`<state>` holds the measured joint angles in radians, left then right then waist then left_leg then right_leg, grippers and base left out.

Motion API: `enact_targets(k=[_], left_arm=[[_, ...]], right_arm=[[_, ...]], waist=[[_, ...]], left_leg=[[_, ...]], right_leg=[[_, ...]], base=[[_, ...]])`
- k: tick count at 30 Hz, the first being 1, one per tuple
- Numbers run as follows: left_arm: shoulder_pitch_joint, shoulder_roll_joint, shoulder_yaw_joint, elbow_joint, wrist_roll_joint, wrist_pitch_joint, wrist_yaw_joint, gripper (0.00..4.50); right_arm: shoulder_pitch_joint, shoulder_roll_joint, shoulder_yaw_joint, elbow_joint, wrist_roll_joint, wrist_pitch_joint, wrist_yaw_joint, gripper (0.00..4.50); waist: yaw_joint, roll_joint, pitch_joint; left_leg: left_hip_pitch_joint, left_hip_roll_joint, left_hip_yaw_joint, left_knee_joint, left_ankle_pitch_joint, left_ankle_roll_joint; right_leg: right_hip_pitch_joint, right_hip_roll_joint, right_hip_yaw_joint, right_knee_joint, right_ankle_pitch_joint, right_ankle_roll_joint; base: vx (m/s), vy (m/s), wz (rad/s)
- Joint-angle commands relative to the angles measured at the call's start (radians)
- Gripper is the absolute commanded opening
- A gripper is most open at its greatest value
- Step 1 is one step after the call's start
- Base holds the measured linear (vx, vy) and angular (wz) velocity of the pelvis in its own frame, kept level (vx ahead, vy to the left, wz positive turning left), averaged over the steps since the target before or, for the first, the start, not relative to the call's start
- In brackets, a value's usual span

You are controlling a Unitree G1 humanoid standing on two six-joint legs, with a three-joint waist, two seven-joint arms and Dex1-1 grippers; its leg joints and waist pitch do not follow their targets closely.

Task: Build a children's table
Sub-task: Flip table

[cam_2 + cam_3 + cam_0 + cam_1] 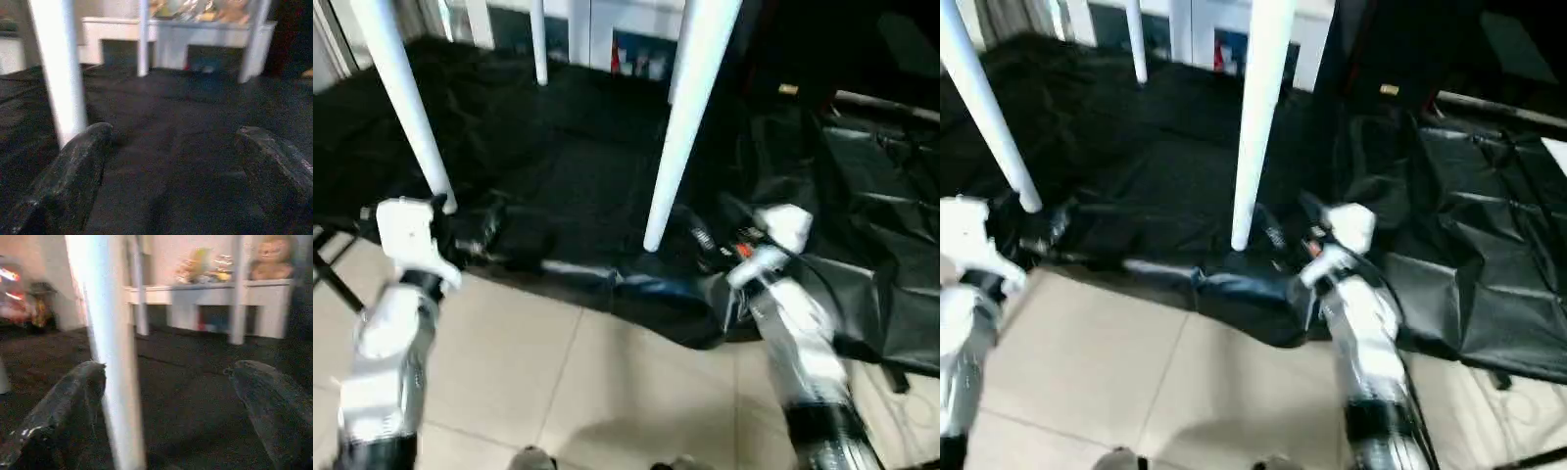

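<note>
The children's table stands on its legs on a black cloth (578, 166), and the legs rise out of the top of the picture. My left gripper (171, 156) is low at the foot of the front left leg (411, 108). It is open, and that leg (61, 73) stands just outside one finger (73, 171). My right gripper (166, 396) is open at the foot of the front right leg (680, 127). That leg (112, 357) stands between its fingers, close to one finger (68, 406). A back leg (539, 44) stands further off.
The cloth's front edge (636, 294) hangs above a light tiled floor (558, 392). Crumpled black sheeting (871, 225) lies to the right. A white cabinet (195, 34) stands behind the table. A black stand leg (328, 269) is at the far left.
</note>
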<state>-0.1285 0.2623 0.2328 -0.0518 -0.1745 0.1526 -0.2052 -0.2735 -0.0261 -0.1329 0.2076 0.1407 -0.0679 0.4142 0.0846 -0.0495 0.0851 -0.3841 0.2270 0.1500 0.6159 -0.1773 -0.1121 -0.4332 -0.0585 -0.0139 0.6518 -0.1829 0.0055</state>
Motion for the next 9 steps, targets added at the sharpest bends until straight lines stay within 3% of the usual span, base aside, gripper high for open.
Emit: enact_targets(k=[1,5,9], left_arm=[[0.009,-0.011,-0.042,-0.028,0.077,0.005,0.052,4.49],[0.028,-0.071,-0.03,-0.069,0.05,0.004,0.096,4.49],[0.064,-0.11,-0.051,-0.138,0.071,0.058,0.153,4.49]], right_arm=[[0.01,-0.017,0.034,-0.043,-0.092,0.135,-0.072,4.5],[0.04,-0.019,0.082,-0.142,-0.162,0.225,-0.124,4.5],[0.079,0.001,0.079,-0.253,-0.124,0.305,-0.163,4.5]], waist=[[-0.007,0.021,-0.07],[-0.011,0.022,-0.074],[-0.019,0.01,-0.076]], left_leg=[[0.014,-0.016,0.014,-0.087,-0.365,-0.04],[0.01,-0.018,0.01,-0.089,-0.372,-0.047],[0.009,-0.017,0.012,-0.087,-0.371,-0.033]], right_leg=[[0.039,-0.032,0.022,-0.107,-0.426,-0.074],[0.039,-0.034,0.019,-0.115,-0.459,-0.049],[0.034,-0.03,0.02,-0.113,-0.412,-0.049]], base=[[0.0,0.0,0.0],[0.0,0.0,0.0],[0.0,0.0,0.0]])
